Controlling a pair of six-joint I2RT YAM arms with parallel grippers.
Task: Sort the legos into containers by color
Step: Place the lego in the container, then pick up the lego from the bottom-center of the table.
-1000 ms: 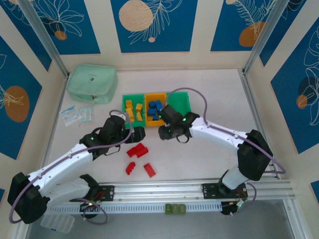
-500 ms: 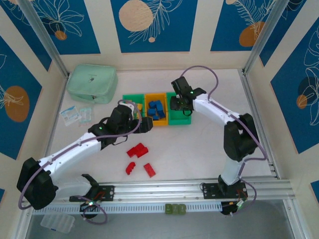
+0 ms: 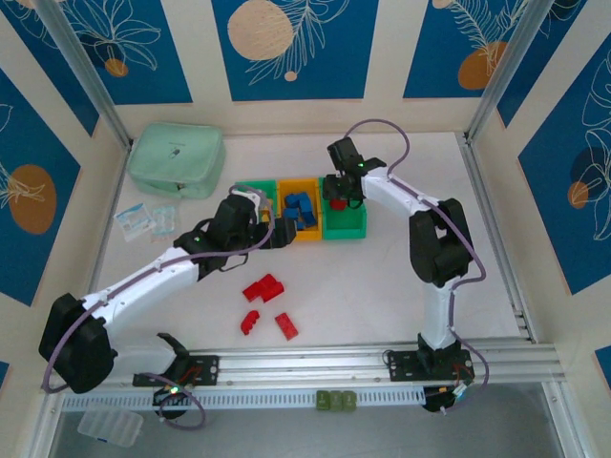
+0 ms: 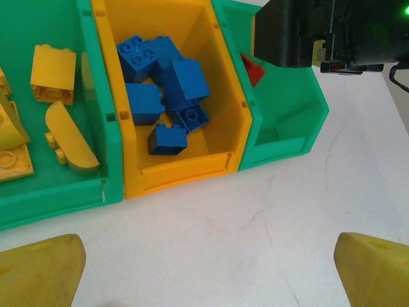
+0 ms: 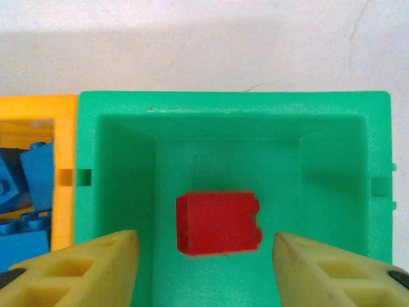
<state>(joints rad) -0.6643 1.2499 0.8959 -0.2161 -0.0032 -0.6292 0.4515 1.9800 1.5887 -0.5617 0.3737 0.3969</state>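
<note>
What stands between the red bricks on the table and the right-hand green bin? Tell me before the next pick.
Nothing lies on the table between the loose red bricks and the right green bin. Above that bin hangs the right gripper, jaws open either side of one red brick inside.

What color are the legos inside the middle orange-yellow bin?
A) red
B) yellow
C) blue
C: the left wrist view shows only blue legos piled in the orange-yellow bin, while the yellow legos lie in the green bin next to it.
</note>
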